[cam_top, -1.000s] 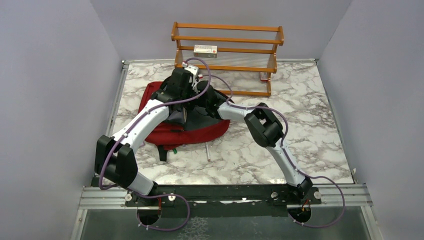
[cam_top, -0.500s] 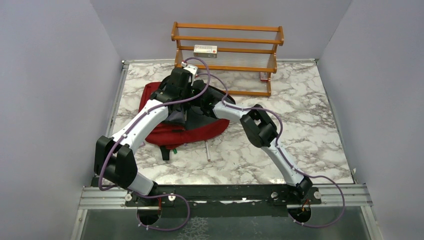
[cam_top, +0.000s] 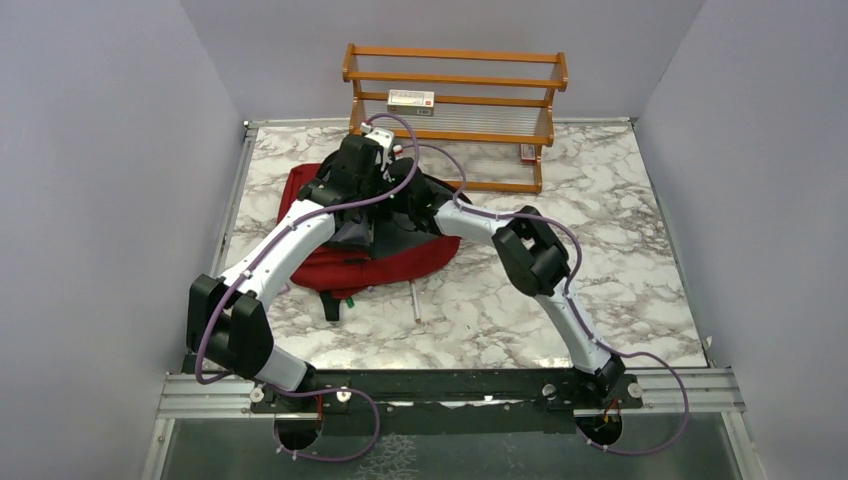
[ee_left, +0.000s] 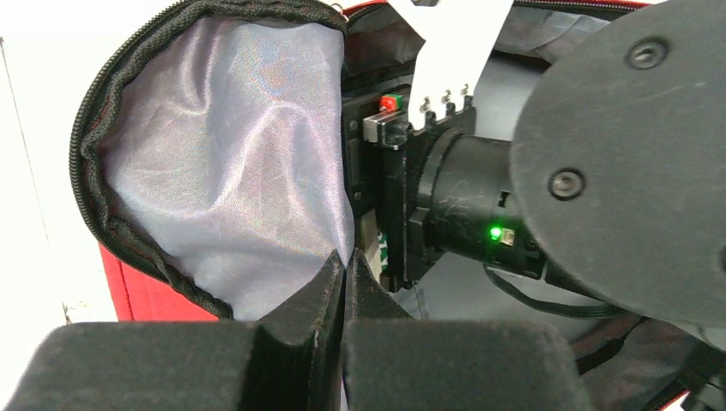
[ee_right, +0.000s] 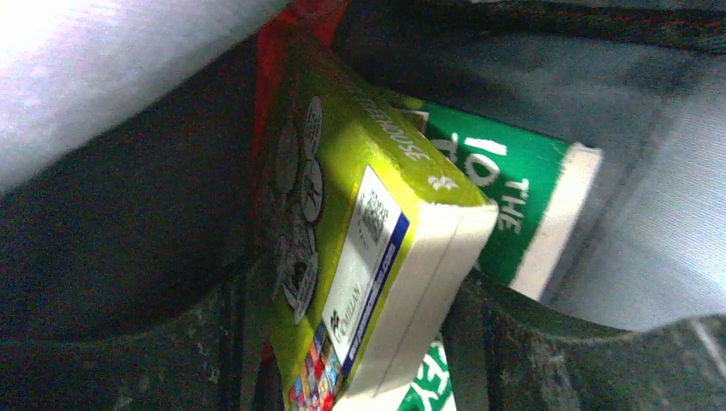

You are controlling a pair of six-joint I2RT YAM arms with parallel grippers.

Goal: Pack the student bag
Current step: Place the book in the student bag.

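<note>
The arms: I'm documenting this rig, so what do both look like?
Both the left arm and right arm have white tubular links between black joint housings, with a purple cable looped along each. The jaws are black; a green light glows on the right wrist.

The student bag (cam_top: 392, 266), dark red soft fabric edged with black zipper, lies slumped on the tabletop (cam_top: 600, 250) at about nine o'clock from its middle. A black strap (cam_top: 326, 302) trails out at the bag's six o'clock. Its mouth gapes open on shiny grey lining (ee_left: 223, 163). Inside, a yellow-green book (ee_right: 342, 257) sits tilted, overlapping a green book (ee_right: 514, 188) behind it.
</note>
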